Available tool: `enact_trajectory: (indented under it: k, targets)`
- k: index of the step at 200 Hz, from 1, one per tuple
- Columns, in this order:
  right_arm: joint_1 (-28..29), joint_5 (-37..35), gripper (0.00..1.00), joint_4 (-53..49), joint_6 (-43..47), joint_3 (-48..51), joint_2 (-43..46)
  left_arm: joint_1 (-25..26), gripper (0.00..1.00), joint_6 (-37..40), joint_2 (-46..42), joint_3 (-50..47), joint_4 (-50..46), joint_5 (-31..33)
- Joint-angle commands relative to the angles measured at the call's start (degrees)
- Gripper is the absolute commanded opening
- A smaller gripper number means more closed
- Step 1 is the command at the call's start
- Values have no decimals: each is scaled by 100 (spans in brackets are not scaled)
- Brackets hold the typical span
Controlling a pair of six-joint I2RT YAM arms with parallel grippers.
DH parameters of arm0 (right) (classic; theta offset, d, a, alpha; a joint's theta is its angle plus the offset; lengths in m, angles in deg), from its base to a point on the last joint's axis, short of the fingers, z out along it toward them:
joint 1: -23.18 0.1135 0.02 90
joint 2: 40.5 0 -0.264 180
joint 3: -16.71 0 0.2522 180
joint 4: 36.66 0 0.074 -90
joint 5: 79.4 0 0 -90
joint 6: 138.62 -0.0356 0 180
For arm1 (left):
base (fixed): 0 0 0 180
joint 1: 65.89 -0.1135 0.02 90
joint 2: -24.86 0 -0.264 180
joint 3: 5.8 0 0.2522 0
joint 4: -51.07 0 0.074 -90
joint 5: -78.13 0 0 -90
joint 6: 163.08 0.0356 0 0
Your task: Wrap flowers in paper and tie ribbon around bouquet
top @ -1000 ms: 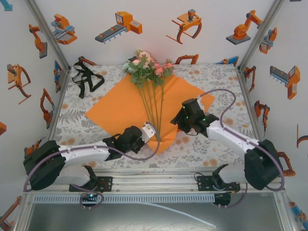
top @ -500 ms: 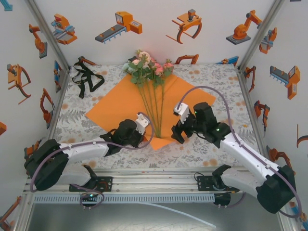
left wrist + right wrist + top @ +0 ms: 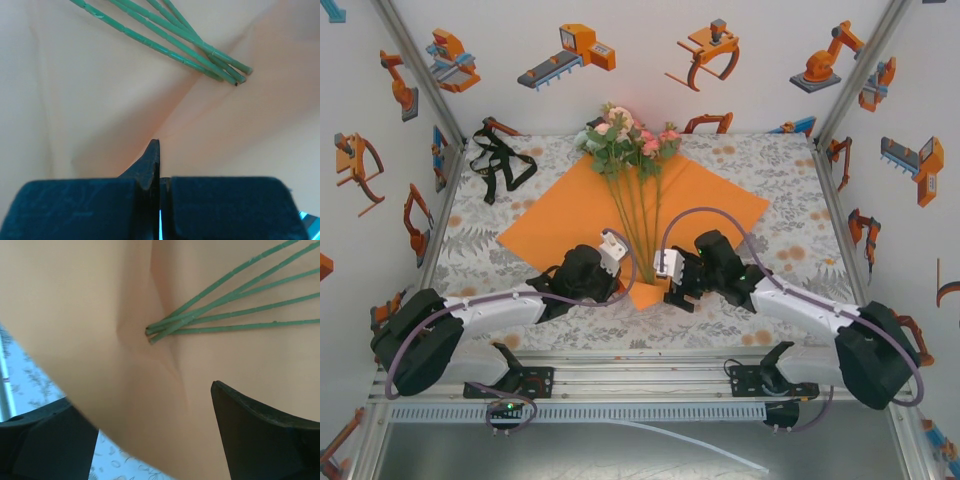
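Flowers [image 3: 625, 140]: we find them lying on the paper, blooms at its far corner, stems [image 3: 200, 50] running toward the arms with their cut ends bunched together.
Paper [image 3: 550, 230]: orange sheet spread on the floral table [image 3: 770, 170], set like a diamond. Near corner is buckled, with a soft crease leading up to the stem ends.
Ribbon [image 3: 500, 160]: black, heaped at the far left of the table, off the paper.
Left gripper [image 3: 159, 172]: jaws pressed together, tips against the paper just left of the stem ends. We cannot tell whether any paper is caught between them.
Right gripper [image 3: 145, 397]: jaws wide, at the near corner just right of the stem ends. The paper's edge passes between the fingers; we see nothing gripped.
Wrapping: not yet done; we note the sheet lies open under the stems.
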Motion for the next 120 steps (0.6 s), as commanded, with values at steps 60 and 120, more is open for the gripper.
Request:
enact_trajectory:
  k: [60,120]
  targets:
    - [31,316,7,550,-548,75,369,67,55,21,-1075,-501,-341,-374]
    - [31,325,0,405,-1092,-224,113,85,54,-32,-662,-584,-224,-457]
